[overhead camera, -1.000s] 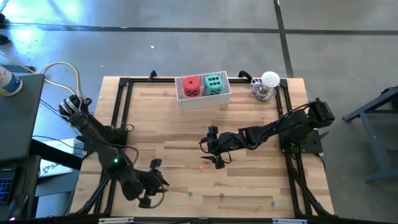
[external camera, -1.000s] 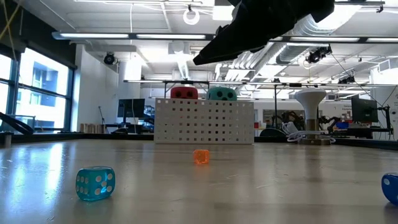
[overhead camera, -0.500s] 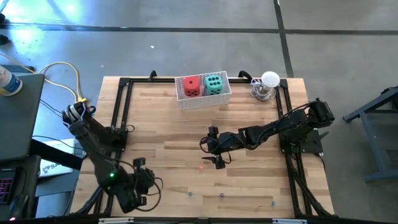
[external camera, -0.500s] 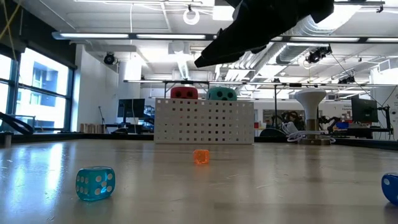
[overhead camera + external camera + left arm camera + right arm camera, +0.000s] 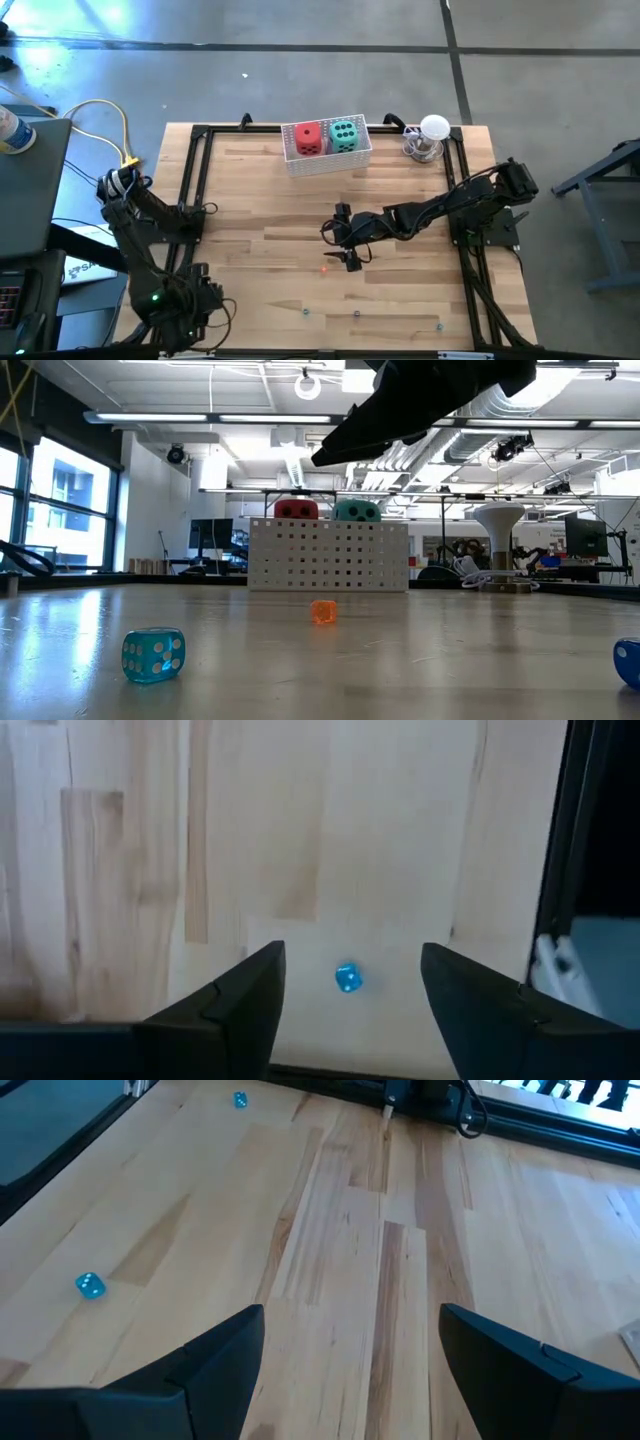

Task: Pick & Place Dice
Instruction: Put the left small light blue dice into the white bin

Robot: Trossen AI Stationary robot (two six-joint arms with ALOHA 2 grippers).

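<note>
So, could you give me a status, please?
Left gripper open, table's near-left corner. Right gripper open, mid-table. Red die and teal die in white basket. Small orange die loose nearby.

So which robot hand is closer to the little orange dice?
The right. The right gripper hovers near the orange dice mid-table, fingers open. The left gripper sits far off at the table's near-left corner.

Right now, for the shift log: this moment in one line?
left gripper open, left-near corner | right gripper open, mid-table near orange die | red die, teal die in basket
</note>
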